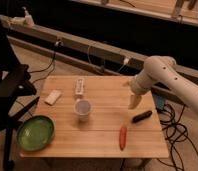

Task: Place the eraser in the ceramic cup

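The eraser (142,117), a small black oblong bar with a dull surface, lies flat and slightly slanted on the right part of the table (102,127), whose top is pale wooden planking with straight grain lines. The gripper (135,101), a pale tapering piece at the end of a smooth, rounded white arm (164,75), points down at the tabletop just up and left of the eraser. It is parted, and does not touch the bar. The ceramic cup (82,109), white, round and glossy, stands upright near the table's middle, well apart from the eraser. A slim orange-red stick (122,136) lies near the front edge. A wide green bowl (35,132) sits at the front left corner, and a flat beige block (53,97) lies behind it.
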